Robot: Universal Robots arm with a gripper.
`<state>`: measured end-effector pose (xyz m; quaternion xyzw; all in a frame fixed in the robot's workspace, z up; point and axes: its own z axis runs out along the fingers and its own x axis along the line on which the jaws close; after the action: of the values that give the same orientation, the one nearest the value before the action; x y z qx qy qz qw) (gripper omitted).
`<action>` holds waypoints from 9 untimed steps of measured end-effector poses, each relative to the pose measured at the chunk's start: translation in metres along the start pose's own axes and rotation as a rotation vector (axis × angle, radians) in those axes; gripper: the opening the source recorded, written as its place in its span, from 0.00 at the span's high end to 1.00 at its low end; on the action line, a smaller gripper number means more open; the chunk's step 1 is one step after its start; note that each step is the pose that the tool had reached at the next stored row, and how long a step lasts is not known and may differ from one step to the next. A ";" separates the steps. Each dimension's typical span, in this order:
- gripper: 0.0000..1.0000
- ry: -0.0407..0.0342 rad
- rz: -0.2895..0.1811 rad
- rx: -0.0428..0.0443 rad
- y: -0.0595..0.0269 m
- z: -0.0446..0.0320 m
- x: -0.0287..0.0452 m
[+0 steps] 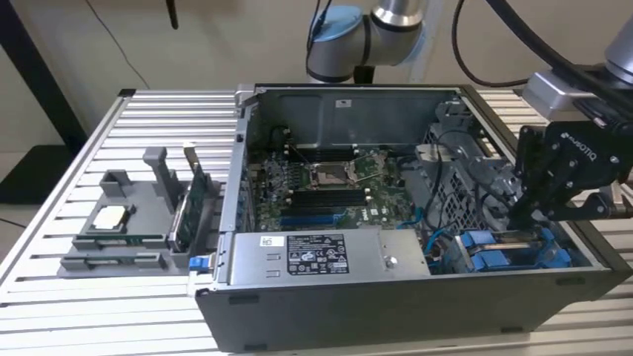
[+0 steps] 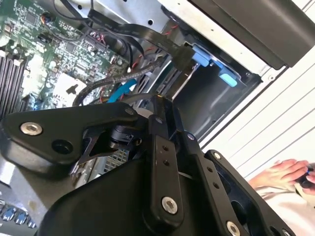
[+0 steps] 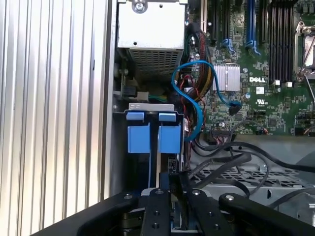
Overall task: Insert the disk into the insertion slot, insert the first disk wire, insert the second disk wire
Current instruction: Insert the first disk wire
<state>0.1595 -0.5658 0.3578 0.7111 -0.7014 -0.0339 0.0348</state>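
Open PC case sits centre-right in the exterior view, on a ribbed metal table. Inside: green motherboard mid-frame, w/ a grey stickered power-supply box just below it. At the exterior view's left, a grey parts stand holds a pale square chip & an upright card. In the first wrist view a blue cable loops beside a silver heatsink.

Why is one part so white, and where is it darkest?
In the second wrist view the table slats are washed out to white by strong light, while the bay under the blue clips sits in deep shadow. In the first wrist view the silver box and the slats catch bright light. The exterior view has soft, even light, no strong glare.
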 end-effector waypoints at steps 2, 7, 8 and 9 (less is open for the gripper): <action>0.81 0.0000 0.000 -0.0012 -0.0007 0.0000 0.0004; 0.81 0.0000 0.000 -0.0013 -0.0008 0.0001 0.0004; 0.81 -0.0109 -0.001 -0.0012 -0.0009 0.0003 0.0005; 0.81 -0.0571 -0.006 -0.0005 -0.0099 0.0032 0.0082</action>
<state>0.1691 -0.5739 0.3537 0.7118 -0.7001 -0.0545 0.0148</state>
